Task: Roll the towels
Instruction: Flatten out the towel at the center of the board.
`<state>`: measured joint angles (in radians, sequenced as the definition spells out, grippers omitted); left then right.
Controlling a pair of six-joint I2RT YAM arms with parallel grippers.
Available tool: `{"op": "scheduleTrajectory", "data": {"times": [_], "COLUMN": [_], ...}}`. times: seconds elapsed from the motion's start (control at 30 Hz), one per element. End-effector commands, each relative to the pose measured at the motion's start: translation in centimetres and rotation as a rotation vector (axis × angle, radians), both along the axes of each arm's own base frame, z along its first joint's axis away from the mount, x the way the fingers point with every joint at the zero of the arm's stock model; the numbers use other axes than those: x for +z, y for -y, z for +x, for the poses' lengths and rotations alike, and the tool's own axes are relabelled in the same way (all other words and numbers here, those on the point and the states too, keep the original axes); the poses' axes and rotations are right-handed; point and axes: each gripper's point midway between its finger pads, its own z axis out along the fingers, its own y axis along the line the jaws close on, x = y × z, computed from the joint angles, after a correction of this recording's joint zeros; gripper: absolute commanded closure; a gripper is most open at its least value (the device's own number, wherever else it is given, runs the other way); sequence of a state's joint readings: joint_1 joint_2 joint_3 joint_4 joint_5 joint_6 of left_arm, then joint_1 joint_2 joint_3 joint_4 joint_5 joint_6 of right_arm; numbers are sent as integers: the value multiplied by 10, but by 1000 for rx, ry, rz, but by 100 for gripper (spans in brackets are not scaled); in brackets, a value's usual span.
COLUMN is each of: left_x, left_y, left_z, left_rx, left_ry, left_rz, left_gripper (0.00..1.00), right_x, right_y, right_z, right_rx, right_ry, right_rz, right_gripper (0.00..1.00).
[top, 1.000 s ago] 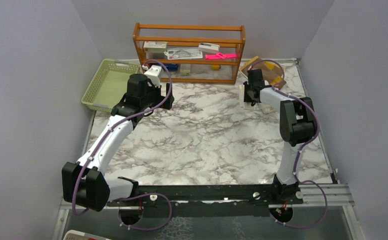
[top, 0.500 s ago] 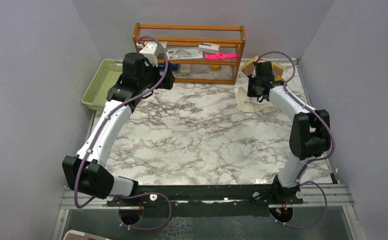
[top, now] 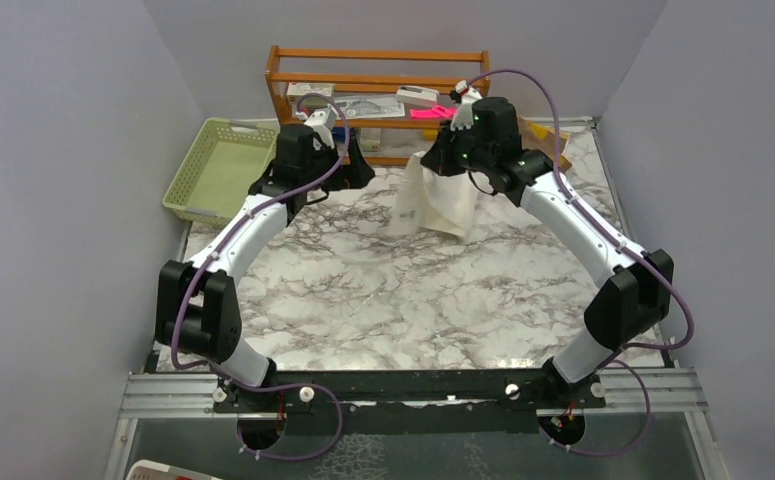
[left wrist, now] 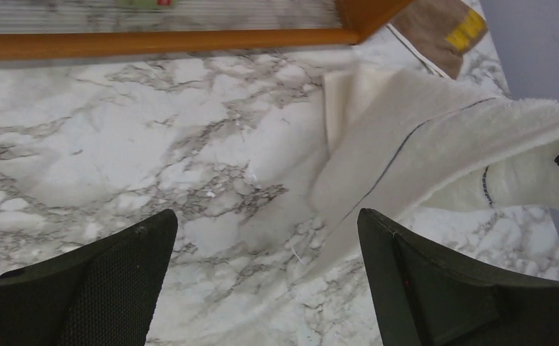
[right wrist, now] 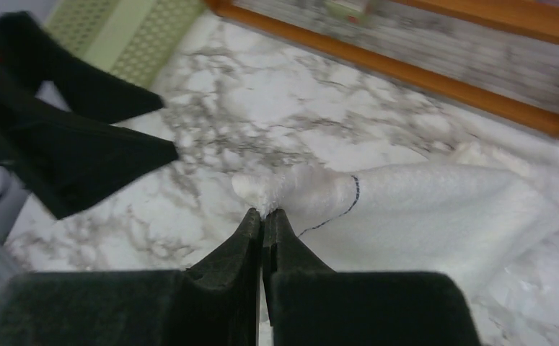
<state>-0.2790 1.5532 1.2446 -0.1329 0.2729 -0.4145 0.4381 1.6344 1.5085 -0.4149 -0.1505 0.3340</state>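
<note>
Noted cream towel pinched at one corner between the closed fingers of the right pincer, lifted over the back centre of the desk, lower part seemingly trailing on the marble, long axis running from the pinch down towards the front. Found left pincer spread wide, holding nothing, just left of the cloth; located brown towel at the far right corner beside the wooden shelf. Judged bare marble in front enough for laying out, with shelf close behind and green basket far left
</note>
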Motion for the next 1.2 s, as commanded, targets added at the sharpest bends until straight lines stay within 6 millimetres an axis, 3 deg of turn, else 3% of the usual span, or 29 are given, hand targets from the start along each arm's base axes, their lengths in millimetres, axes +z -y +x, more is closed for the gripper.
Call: {"op": "scheduleTrajectory", "data": {"times": [0.0, 0.07, 0.13, 0.2, 0.33, 0.5, 0.67, 0.73, 0.8, 0.83, 0.87, 0.93, 1.03, 1.17], "left_x": [88, 103, 112, 109, 92, 75, 66, 62, 51, 45, 40, 37, 54, 111], "left_y": [30, 30, 31, 28, 19, 16, 53, 59, 57, 56, 52, 41, 8, -31], "left_z": [-29, -52, -73, -84, -87, -75, -86, -86, -82, -81, -79, -74, -62, -54], "left_rx": [-158, -203, -238, -236, -200, -172, -309, -313, -297, -296, -282, -241, -117, 15], "left_ry": [262, 315, 341, 337, 322, 308, 302, 302, 279, 270, 256, 252, 296, 409], "left_rz": [-151, -176, -212, -212, -168, -128, -199, -199, -174, -153, -126, -77, 16, 133], "left_gripper": [1, 1, 1, 1, 1, 1, 1, 10, 38, 62, 96, 100, 100, 100], "right_x": [96, 130, 146, 152, 155, 160, 164, 166, 170, 173, 175, 180, 184, 202], "right_y": [-33, -43, -51, -59, -70, -68, -60, -55, -52, -50, -48, -44, -28, -7], "right_z": [-30, -35, -37, -37, -39, -50, -58, -60, -63, -65, -67, -69, -65, -67], "right_rx": [177, 217, 249, 283, 333, 352, 344, 332, 324, 323, 323, 320, 264, 198], "right_ry": [163, 215, 235, 237, 223, 224, 232, 241, 252, 260, 267, 292, 345, 424], "right_rz": [135, 158, 174, 188, 205, 209, 192, 180, 172, 170, 168, 149, 78, 37], "right_gripper": [99, 99, 99, 99, 99, 99, 99, 99, 99, 99, 99, 99, 99, 99]}}
